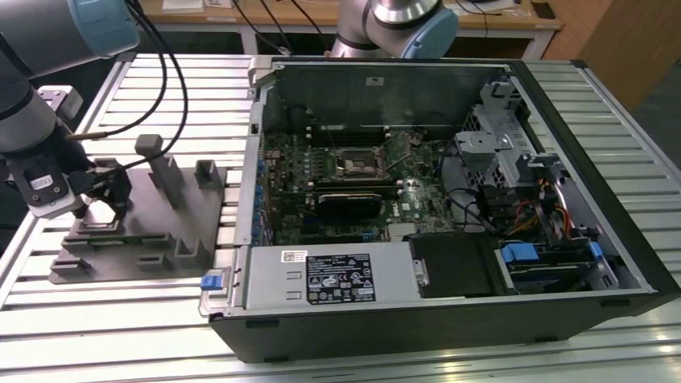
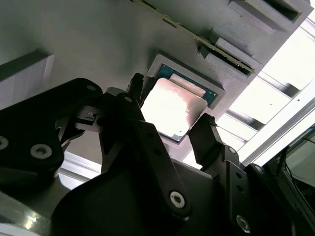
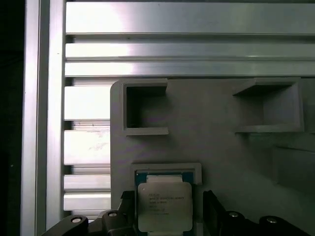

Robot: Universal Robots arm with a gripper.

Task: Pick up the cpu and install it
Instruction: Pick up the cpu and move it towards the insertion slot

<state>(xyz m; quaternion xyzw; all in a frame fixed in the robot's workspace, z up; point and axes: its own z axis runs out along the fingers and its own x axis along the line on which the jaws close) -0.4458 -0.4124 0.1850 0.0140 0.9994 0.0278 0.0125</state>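
Stretching wide under everything, the slatted worktop (image 1: 159,88). Lying open just beside the grey fixture (image 1: 117,267), on the exterior view's right, the computer case (image 1: 447,319). Hanging low over the fixture, the tool (image 1: 91,209), fingers standing apart, straddling the cpu (image 3: 164,206) without clamping. Sitting flat in the fixture's square recess, silvery top facing up.

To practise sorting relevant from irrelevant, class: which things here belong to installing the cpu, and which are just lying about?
Job: cpu, seated in the grey fixture; tool, open astride it; motherboard socket in the computer case.
Lying about: power supply; drive cage; black cables at the wooden desk.
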